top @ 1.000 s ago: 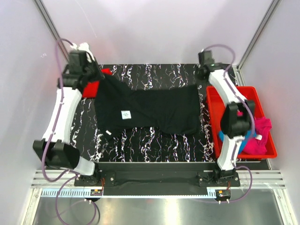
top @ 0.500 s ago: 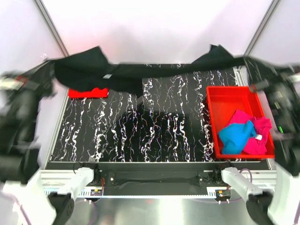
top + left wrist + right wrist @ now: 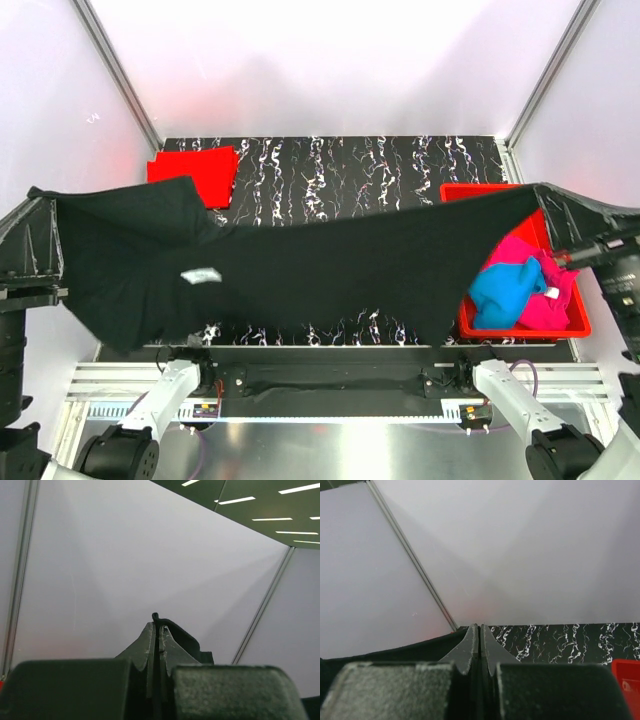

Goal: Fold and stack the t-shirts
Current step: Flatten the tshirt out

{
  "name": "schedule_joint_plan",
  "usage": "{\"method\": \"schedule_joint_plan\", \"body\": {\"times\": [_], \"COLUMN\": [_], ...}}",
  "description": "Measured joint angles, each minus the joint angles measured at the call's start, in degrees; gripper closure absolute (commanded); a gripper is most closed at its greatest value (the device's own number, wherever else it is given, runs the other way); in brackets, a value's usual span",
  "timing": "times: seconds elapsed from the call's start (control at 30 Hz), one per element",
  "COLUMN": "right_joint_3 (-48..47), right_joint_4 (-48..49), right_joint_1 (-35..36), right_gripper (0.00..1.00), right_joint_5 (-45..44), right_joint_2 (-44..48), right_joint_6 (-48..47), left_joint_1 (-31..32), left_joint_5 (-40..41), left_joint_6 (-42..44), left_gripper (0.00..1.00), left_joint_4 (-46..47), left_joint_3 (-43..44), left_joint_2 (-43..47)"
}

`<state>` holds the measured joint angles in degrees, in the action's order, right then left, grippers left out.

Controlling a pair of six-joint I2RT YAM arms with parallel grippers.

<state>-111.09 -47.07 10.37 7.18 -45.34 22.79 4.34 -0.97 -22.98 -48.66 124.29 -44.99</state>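
Black t-shirt (image 3: 330, 265) hangs stretched above table (image 3: 330, 165); left gripper (image 3: 158, 630) and right gripper (image 3: 480, 636) each clenched on one end; red t-shirt (image 3: 195, 168) folded far left; blue t-shirt (image 3: 503, 290) and magenta t-shirt (image 3: 548, 305) in red bin (image 3: 525, 331) right

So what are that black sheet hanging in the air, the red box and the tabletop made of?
The black t-shirt looks like soft matte cloth, perhaps cotton: it sags and creases where it hangs. The red bin seems to be rigid, slightly glossy plastic, with straight walls and a crisp rim. The tabletop shows white veins on black: stone or printed laminate, I cannot tell.
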Motion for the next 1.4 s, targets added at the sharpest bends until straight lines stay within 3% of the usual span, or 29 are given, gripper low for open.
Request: {"method": "schedule_joint_plan", "body": {"times": [0.17, 0.4, 0.63, 0.77, 0.9, 1.03, 1.2, 1.4], "right_joint_3": [-1.8, -0.3, -2.0, -1.1, 4.4, 3.9, -2.5, -4.8], "right_joint_4": [-0.7, -0.6, -2.3, -3.0, -1.8, -2.3, -5.4, -6.5], "right_joint_1": [0.0, 0.0, 0.0, 0.0, 0.0, 0.0, 0.0, 0.0], "right_gripper": [1.0, 1.0, 1.0, 1.0, 1.0, 1.0, 1.0, 1.0], "right_joint_5": [0.0, -0.1, -0.2, 1.2, 3.7, 5.1, 5.3, 1.6], "right_joint_2": [-0.2, -6.2, -13.6, -10.0, 0.1, 8.7, 10.4, 9.1], "right_joint_6": [-0.1, -0.7, -0.9, -0.9, -0.6, 0.6, 1.5, 1.1], "left_joint_1": [0.0, 0.0, 0.0, 0.0, 0.0, 0.0, 0.0, 0.0], "left_joint_5": [-0.9, -3.0, -4.4, -5.7, -6.3, -6.2, -5.4, -2.9], "left_joint_6": [0.1, 0.0, -0.1, -0.9, -1.7, -3.0, -3.5, -2.3], "left_gripper": [1.0, 1.0, 1.0, 1.0, 1.0, 1.0, 1.0, 1.0], "left_joint_4": [-0.2, 3.3, 2.7, 2.8, 3.0, 2.8, -0.7, -3.8], "left_joint_3": [1.1, -11.6, -12.7, -12.3, -11.8, -10.5, -3.9, -2.4], "left_joint_2": [-1.2, -2.8, -8.0, -5.0, 1.2, 8.6, 10.6, 9.1]}}
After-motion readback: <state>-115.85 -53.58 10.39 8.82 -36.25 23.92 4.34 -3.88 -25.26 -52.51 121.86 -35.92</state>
